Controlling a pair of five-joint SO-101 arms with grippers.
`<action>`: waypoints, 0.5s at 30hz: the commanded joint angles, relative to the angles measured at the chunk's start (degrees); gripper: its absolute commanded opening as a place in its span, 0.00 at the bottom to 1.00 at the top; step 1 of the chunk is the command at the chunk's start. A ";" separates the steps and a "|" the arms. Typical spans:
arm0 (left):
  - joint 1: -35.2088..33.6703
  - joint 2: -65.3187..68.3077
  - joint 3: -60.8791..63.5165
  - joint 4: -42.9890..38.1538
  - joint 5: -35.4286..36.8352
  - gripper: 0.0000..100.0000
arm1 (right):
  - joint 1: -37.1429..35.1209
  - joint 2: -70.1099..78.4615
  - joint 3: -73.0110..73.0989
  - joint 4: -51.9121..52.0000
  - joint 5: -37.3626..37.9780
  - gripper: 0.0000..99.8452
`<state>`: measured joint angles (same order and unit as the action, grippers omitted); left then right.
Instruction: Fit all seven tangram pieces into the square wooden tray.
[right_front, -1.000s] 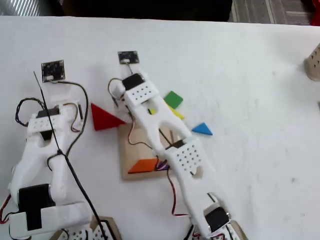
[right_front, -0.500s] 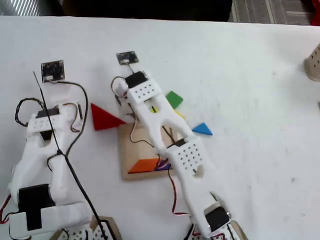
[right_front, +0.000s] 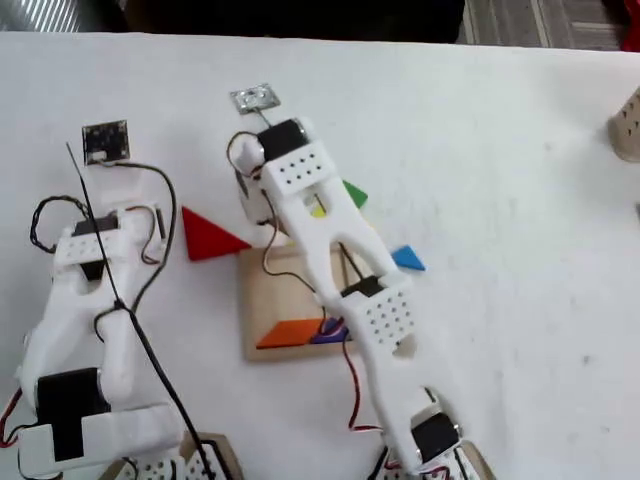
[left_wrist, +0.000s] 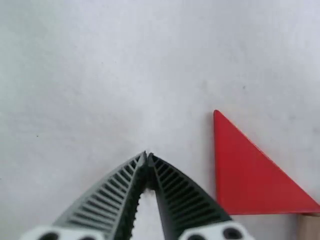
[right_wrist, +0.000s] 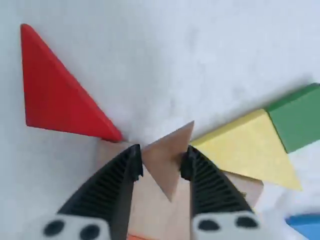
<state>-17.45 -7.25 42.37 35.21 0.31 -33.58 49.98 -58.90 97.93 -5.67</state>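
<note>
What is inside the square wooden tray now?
An orange piece and a purple piece lie in the tray at its near edge. The right gripper holds a tan triangle above its far edge. The right arm covers the tray's other side.

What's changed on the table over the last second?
The right arm stretched farther from its base, now covering more of the green piece and yellow piece; the right gripper clamps a tan triangle. The left arm, red triangle, blue triangle, tray and orange piece stayed put.
</note>
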 joint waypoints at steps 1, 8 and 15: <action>-0.48 -2.59 -0.70 -1.58 -0.35 0.02 | 0.48 -6.81 2.02 0.66 1.67 0.02; -0.40 -2.59 -0.97 -1.58 -0.35 0.02 | -1.19 -21.49 21.36 -1.80 -1.05 0.02; -0.31 -2.51 -0.97 -1.67 -0.44 0.02 | -0.92 -34.95 48.26 -14.99 -1.41 0.02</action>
<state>-17.45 -7.25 42.37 35.21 0.31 -34.02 22.02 -20.75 88.44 -6.46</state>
